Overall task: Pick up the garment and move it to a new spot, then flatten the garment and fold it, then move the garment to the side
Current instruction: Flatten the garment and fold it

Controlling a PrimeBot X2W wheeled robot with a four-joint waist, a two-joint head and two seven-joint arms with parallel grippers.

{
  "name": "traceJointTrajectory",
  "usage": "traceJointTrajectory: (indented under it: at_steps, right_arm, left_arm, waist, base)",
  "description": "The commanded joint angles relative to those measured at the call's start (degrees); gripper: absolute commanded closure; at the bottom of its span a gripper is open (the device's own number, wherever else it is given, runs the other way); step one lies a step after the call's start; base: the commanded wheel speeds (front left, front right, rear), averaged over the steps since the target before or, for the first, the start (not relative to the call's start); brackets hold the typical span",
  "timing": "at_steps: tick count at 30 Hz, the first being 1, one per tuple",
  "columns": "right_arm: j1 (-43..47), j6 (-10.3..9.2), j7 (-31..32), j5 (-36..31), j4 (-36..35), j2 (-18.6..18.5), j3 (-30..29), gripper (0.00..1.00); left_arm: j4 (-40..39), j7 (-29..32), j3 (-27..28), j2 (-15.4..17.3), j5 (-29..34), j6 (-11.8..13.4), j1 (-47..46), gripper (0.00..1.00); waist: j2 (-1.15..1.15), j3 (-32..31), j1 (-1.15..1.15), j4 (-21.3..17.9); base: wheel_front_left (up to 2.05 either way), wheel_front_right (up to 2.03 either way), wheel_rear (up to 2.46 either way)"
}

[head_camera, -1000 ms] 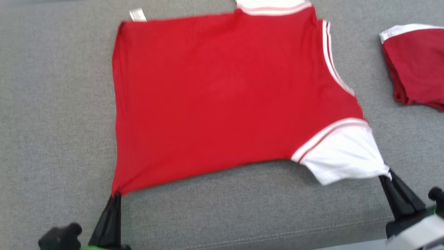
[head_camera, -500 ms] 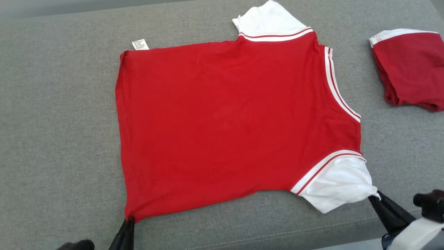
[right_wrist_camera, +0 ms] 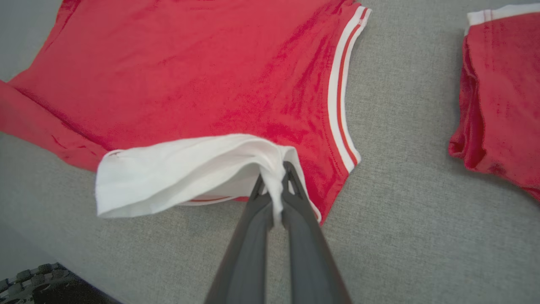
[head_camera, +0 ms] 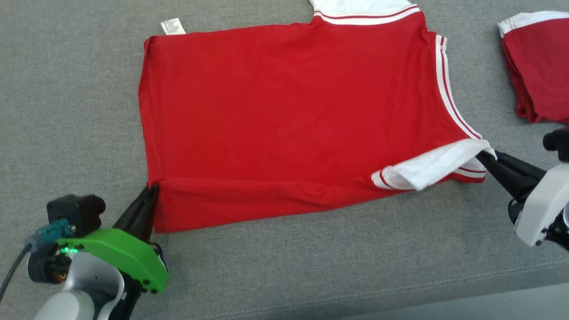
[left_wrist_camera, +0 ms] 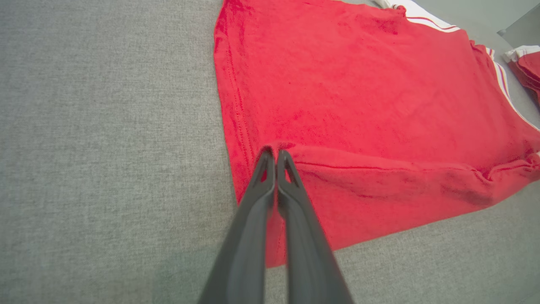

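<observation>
Change: a second ago the near edge of the red shirt (head_camera: 289, 111) lies pulled out flat towards the robot. Now that edge is lifted and turned back over the body, making a doubled band (head_camera: 266, 200) along the near side.
Camera: the head view shifts across these pictures, so only the shirt's own shape is compared.
Left pincer (head_camera: 151, 191): closed tight on the near hem corner. In the left wrist view the tips (left_wrist_camera: 276, 154) pinch red cloth right at the start of the crease.
Right pincer (head_camera: 482, 156): closed on the white near sleeve (head_camera: 426, 169). In the right wrist view the sleeve (right_wrist_camera: 177, 169) bunches between the tips (right_wrist_camera: 274, 173) and drapes over the red cloth.
Shirt position: spread on the grey tabletop (head_camera: 66, 111), back up, label (head_camera: 173, 26) at the far left corner, far sleeve (head_camera: 360, 6) at the top edge of the head view.
Neighbour: a folded dark red garment (head_camera: 540, 66) lies well apart on the right.
Meaning: flattening looks finished. The first fold appears under way, with both corners being carried away from the robot.
Left to do: judged so far, finish the fold, release, then shift the shirt aside.
Risk: the band is deeper at the left than at the right, so the fold may land skewed unless both arms travel evenly.
</observation>
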Motion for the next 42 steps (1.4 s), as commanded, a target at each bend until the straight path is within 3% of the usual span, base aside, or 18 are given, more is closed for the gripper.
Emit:
traceJointTrajectory:
  at_steps: [1,6,14,42]
  right_arm:
    - [-1.6,-0.07,0.6,0.7,0.3,-0.3,0.4,1.00]
    - [-9.2,-0.07,2.3,2.7,2.4,-1.5,2.9,1.00]
    - [-17.5,-0.07,1.5,3.2,7.2,-1.5,8.2,1.00]
    - [-31.6,-0.08,-3.8,2.8,19.2,0.3,21.1,1.00]
  left_arm:
    - [0.3,0.6,0.2,0.5,0.7,0.0,-1.9,1.00]
    - [2.2,4.9,-0.5,1.3,1.3,-0.6,-9.3,1.00]
    - [6.6,6.5,-2.0,-0.3,2.4,-0.8,-15.8,1.00]
    - [11.9,4.4,-3.6,-2.3,3.9,-0.3,-18.4,1.00]
  waist:
    - [0.00,1.0,0.00,0.3]
    - [0.00,2.6,0.00,1.0]
    - [0.00,4.7,0.00,1.1]
    - [0.00,5.7,0.00,2.4]
  base:
    - [0.00,0.00,0.00]
    - [0.00,0.00,0.00]
    - [0.00,0.00,0.00]
    - [0.00,0.00,0.00]
